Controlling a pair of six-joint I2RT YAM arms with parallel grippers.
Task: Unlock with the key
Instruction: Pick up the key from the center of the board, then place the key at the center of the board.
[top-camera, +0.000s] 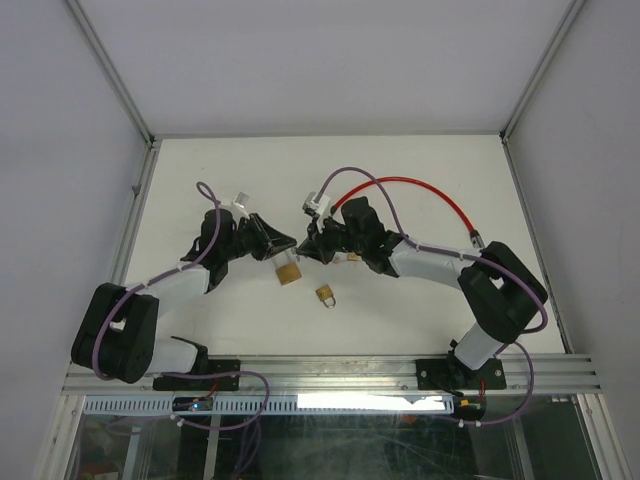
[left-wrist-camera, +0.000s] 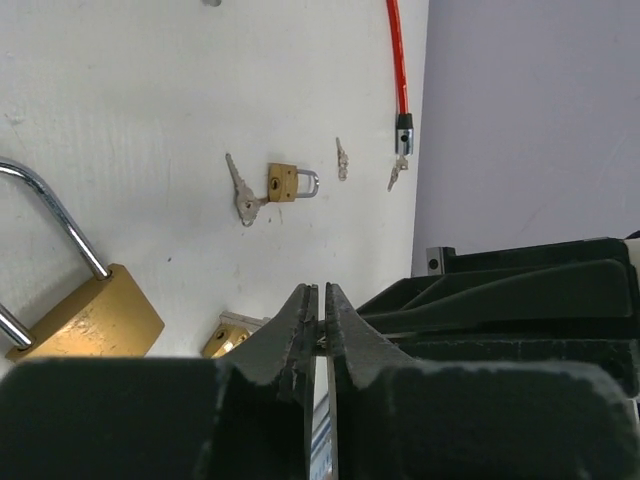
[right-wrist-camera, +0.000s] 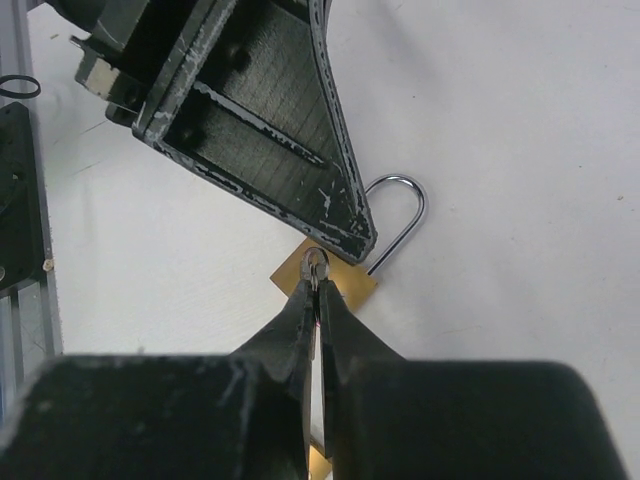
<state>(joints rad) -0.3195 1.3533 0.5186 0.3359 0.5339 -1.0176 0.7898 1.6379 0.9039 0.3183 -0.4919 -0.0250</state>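
A large brass padlock (top-camera: 288, 272) lies on the white table just below both fingertips, and its steel shackle (right-wrist-camera: 402, 210) curves away to the back. My right gripper (right-wrist-camera: 317, 285) is shut on the key (right-wrist-camera: 316, 264), whose ring head pokes out past the fingertips above the padlock body (right-wrist-camera: 352, 284). My left gripper (left-wrist-camera: 322, 292) meets it tip to tip. Its jaws are closed to a thin slit, with a small bit of metal pinched between them. The same padlock (left-wrist-camera: 95, 315) shows at the lower left of the left wrist view.
A small brass padlock (top-camera: 326, 295) with a key in it (left-wrist-camera: 240, 195) lies under the right gripper. A red cable (top-camera: 420, 190) arcs across the back right, its end (left-wrist-camera: 402, 132) beside loose keys (left-wrist-camera: 342, 160). Another brass piece (left-wrist-camera: 228, 340) sits under the left fingers.
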